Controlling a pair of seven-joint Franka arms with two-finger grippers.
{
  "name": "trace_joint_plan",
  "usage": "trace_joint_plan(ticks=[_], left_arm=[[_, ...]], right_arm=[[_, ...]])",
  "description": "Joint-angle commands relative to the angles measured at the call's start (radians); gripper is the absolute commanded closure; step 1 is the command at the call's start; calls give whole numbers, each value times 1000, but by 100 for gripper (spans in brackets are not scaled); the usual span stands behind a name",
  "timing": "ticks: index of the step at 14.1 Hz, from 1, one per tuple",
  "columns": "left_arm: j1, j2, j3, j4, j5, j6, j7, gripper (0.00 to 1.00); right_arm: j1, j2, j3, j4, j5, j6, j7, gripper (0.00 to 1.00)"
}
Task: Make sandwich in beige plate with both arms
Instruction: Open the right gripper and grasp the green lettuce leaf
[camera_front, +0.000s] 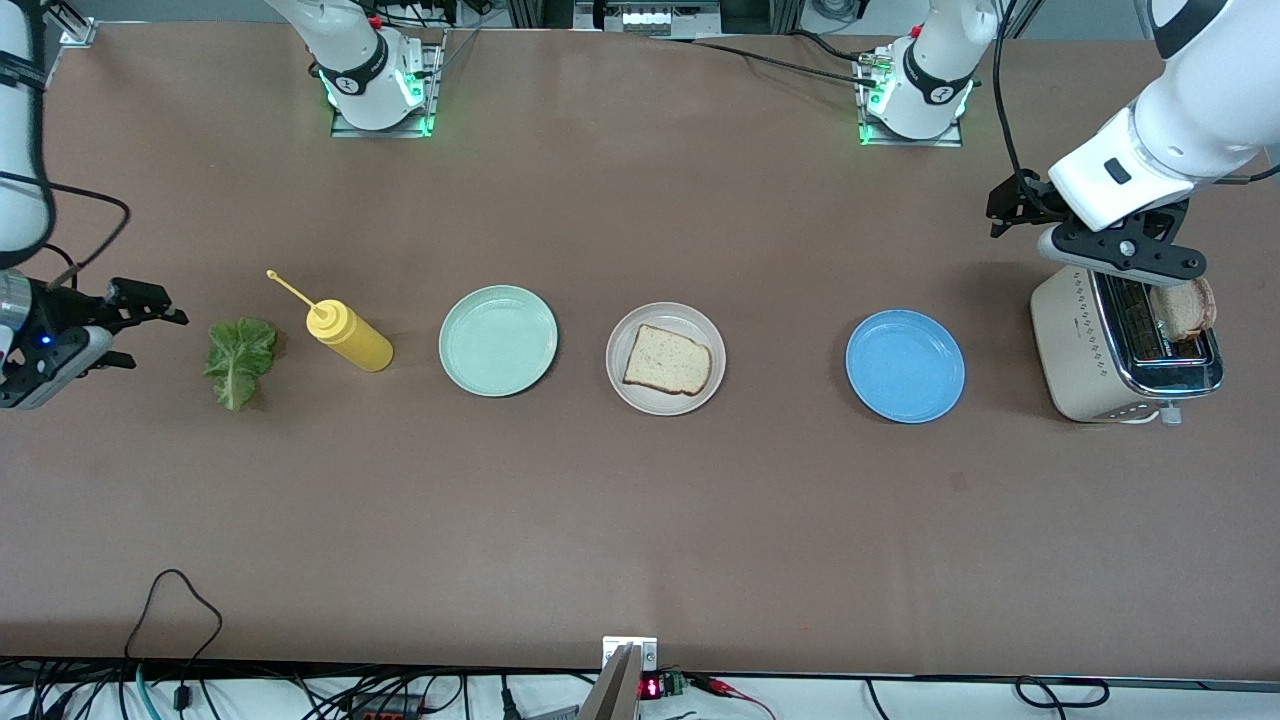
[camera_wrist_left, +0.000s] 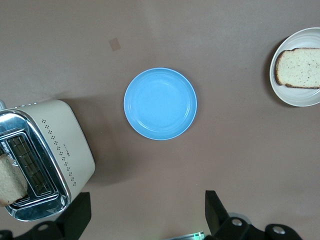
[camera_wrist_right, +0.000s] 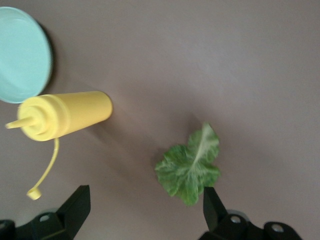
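Robot lab: bolted arm bases (camera_front: 378, 85), trailing cables (camera_front: 180, 600), brown table (camera_front: 640, 500).

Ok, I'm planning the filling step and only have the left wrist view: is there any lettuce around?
Observer: Yes, a lettuce leaf lies toward the right arm's end of the table.
Operator: Is the other arm near it?
Observer: The right gripper is open beside the leaf, holding nothing.
Operator: Anything else there?
Observer: A yellow squeeze bottle lies on its side between the leaf and a mint-green plate.
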Motion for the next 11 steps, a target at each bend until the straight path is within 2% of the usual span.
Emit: trace_joint_plan(ticks=[1, 5, 7, 9, 11], left_arm=[[3, 5, -3, 18, 18, -21, -9, 0], [1, 3, -3, 18, 17, -22, -10, 0], [3, 3, -3, 17, 17, -23, -10, 0], [4, 3, 3, 17, 17, -37, -10, 0], [4, 6, 5, 20, 17, -32, -10, 0]], right_arm=[[8, 4, -1, -110, -89, 146, 194, 0], [38, 39, -1, -305, -111, 435, 378, 0], [37, 80, -1, -364, -111, 582, 384, 0], [35, 122, -1, -396, -111, 702, 375, 0], [38, 146, -2, -387, -122, 730, 360, 0]])
